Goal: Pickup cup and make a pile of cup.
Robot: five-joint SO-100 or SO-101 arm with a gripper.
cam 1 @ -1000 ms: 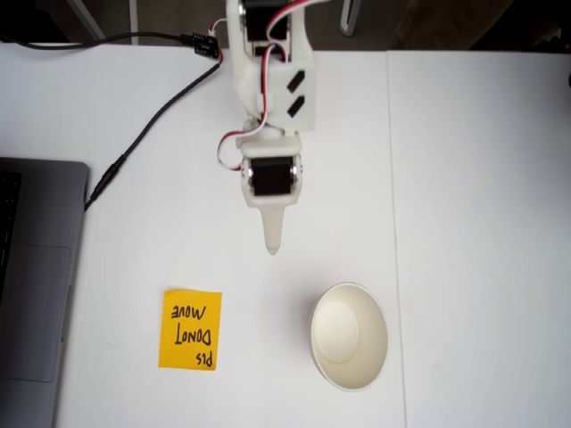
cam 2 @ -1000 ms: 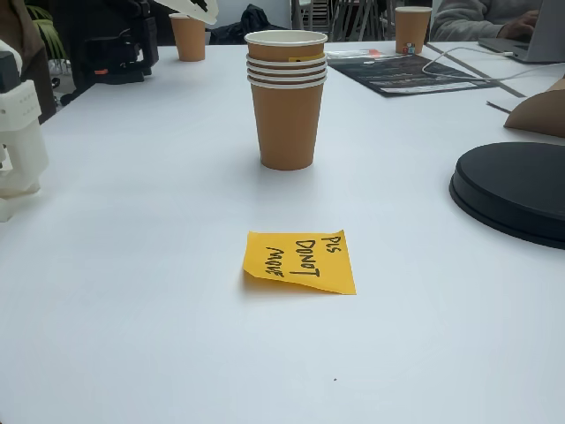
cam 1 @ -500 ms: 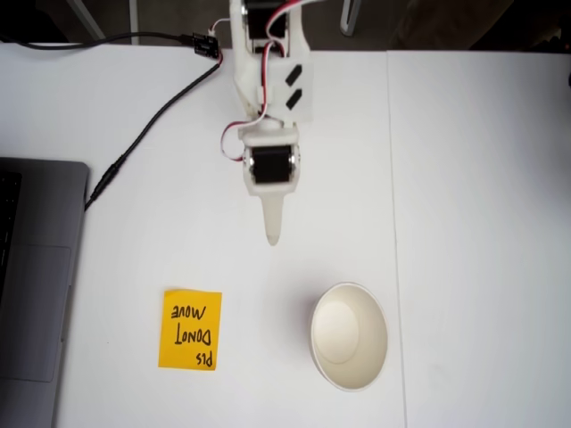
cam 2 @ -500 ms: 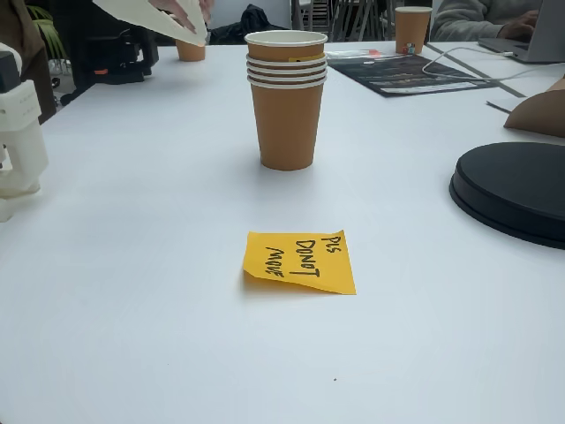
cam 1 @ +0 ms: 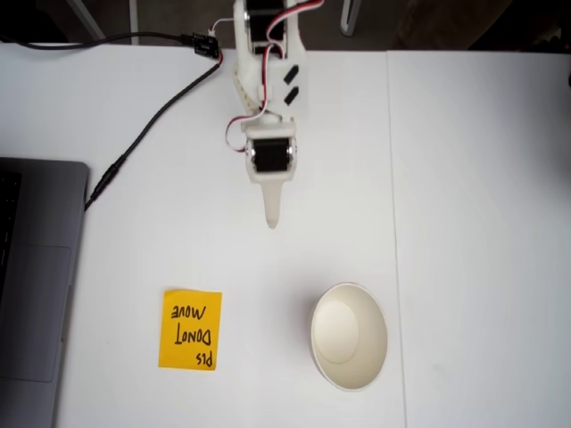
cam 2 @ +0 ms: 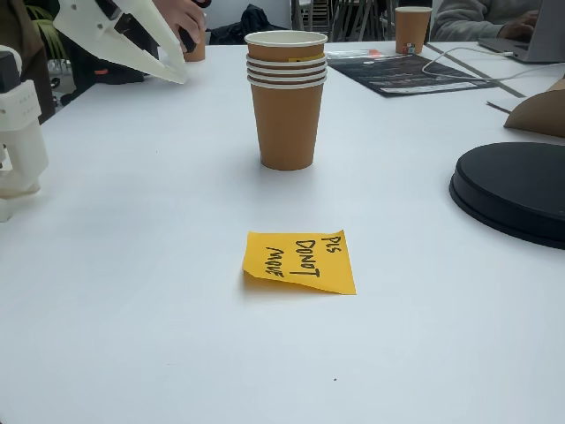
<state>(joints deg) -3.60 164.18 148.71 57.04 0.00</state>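
The pile of cup (cam 2: 286, 97) is several nested paper cups, brown outside with white rolled rims, standing upright mid-table in a fixed view. From above in a fixed view the pile of cup (cam 1: 349, 336) shows as one round cream inside at the lower right. My gripper (cam 1: 271, 223) points down the picture, shut to a single white tip with nothing in it, well short of the cups and a little to their left. In a fixed view from the side the gripper (cam 2: 179, 78) hangs at the upper left, above the table and left of the pile.
An orange sticky note (cam 1: 190, 329) reading "PLS DO NOT MOVE" lies left of the cups, also seen as the sticky note (cam 2: 300, 261) in front of them. A grey laptop (cam 1: 36, 276) and a black cable (cam 1: 143, 134) are at the left. A black round disc (cam 2: 512, 190) is at the right.
The shut gripper has drawn back from the cups toward the arm's base. In the side view it has come further into the picture at the upper left. The cups have not moved.
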